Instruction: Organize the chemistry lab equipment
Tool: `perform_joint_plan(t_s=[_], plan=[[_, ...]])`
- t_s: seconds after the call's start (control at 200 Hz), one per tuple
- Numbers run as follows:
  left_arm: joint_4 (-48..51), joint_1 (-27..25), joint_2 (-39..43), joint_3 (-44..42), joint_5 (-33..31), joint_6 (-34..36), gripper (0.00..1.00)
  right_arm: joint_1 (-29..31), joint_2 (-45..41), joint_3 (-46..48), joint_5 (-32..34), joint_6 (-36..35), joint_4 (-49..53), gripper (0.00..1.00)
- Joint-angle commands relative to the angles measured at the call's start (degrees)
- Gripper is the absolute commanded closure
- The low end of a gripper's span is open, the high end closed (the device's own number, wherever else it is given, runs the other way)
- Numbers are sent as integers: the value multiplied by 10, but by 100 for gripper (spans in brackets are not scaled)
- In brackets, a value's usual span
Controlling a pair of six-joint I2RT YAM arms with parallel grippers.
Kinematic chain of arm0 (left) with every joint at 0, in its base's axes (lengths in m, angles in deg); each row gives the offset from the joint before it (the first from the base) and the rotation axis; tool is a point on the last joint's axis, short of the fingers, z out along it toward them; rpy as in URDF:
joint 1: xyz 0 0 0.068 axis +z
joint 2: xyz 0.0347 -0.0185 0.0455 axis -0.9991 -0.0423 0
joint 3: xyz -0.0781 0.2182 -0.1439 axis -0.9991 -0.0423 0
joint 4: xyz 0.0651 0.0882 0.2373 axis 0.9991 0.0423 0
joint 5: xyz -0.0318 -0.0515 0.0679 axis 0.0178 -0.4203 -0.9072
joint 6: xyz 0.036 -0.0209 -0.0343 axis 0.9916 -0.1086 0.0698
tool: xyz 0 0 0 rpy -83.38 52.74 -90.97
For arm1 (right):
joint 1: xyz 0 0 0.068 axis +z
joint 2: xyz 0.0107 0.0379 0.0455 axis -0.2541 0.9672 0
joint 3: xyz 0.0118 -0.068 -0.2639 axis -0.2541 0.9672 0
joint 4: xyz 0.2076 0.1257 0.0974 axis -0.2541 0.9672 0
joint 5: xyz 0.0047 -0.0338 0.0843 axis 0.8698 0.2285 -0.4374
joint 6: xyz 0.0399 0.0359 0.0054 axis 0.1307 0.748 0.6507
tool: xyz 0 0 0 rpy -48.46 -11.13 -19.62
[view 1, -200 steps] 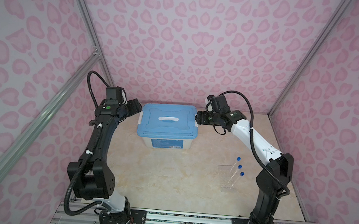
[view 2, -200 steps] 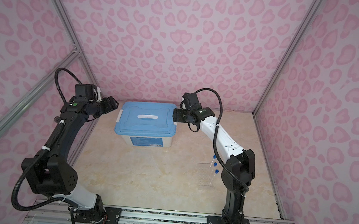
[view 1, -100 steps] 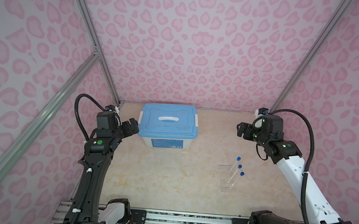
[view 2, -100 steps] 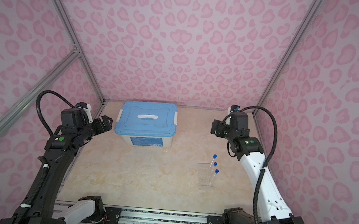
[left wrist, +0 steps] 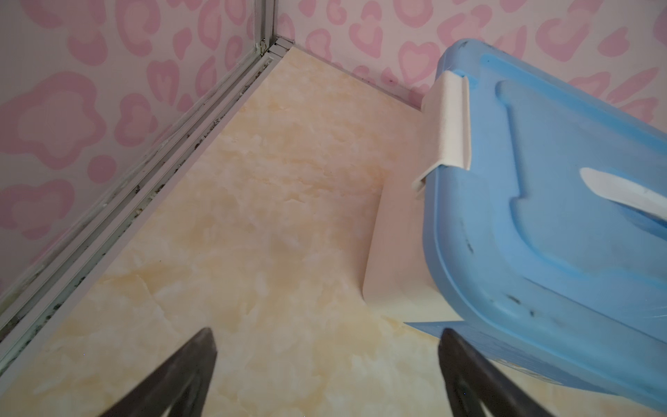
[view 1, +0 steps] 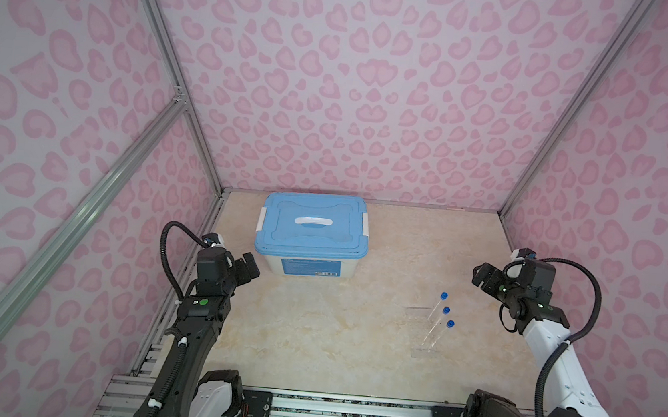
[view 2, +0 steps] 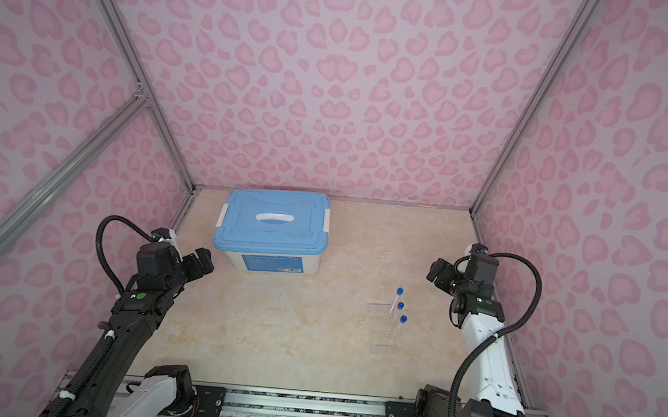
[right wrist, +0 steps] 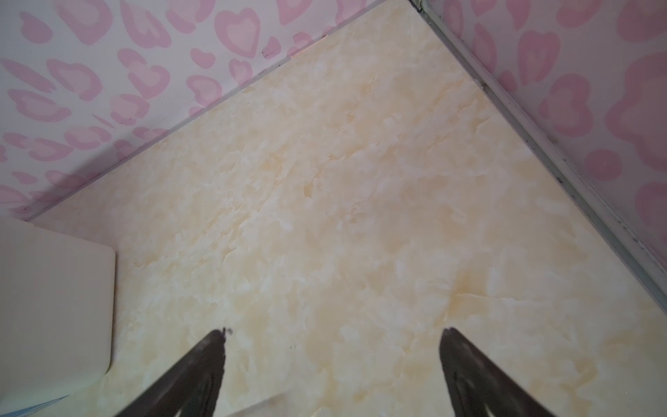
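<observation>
Three clear blue-capped tubes [view 1: 446, 310] [view 2: 401, 305] stand in a row in a clear rack [view 1: 420, 335] [view 2: 380, 331] on the right of the table, in both top views. My left gripper [view 1: 251, 270] [view 2: 204, 261] hovers open by the front left corner of the blue-lidded box, and in the left wrist view its fingers [left wrist: 326, 331] frame bare tabletop. My right gripper [view 1: 482, 276] [view 2: 436, 273] hangs open behind and to the right of the tubes, apart from them. Only tabletop lies between it [right wrist: 335, 331] in the right wrist view.
A white storage box with a blue lid [view 1: 313, 232] [view 2: 274, 224] [left wrist: 541, 216] and white side clips stands shut at the back centre; its white wall [right wrist: 54, 289] shows in the right wrist view. Pink patterned walls enclose the beige table on three sides.
Both arms have drawn back from the two sides of the box. The left gripper moved toward the front left, the right gripper far out to the right. The box and tubes stayed put.
</observation>
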Motion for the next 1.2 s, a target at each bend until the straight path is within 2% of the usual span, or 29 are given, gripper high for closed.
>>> perform_joint_plan(t_s=[0.0, 0.085, 0.205, 0.39, 0.485, 0.72, 0.755, 0.805, 0.94, 1.085, 1.195], plan=[[-127, -15, -5, -25, -60, 31, 3, 0, 11, 30, 19, -15, -98, 6], [-165, -24, -6, -47, -90, 38, 3, 2, 20, 46, 33, -19, -122, 6], [-227, -34, -31, -67, -97, 44, 3, 24, 33, 82, 79, -42, -184, 6], [-319, -75, -77, -109, -148, 62, 3, 100, 61, 138, 156, -107, -296, 4], [-372, -83, -103, -131, -165, 81, 3, 115, 79, 161, 159, -121, -359, 4], [-555, -80, -217, -158, -81, 145, 3, 135, 118, 243, 156, -132, -572, 4], [-537, -80, -221, -148, -83, 147, 3, 143, 130, 245, 163, -138, -595, 4], [-561, -76, -230, -152, -82, 156, 3, 154, 137, 237, 167, -157, -592, 4], [-598, -40, -259, -152, -27, 148, 3, 168, 157, 246, 195, -189, -650, 4], [-641, -25, -318, -148, 32, 154, 3, 147, 194, 259, 177, -172, -706, 4], [-644, -29, -320, -150, 48, 165, 3, 137, 253, 267, 165, -162, -778, 4]])
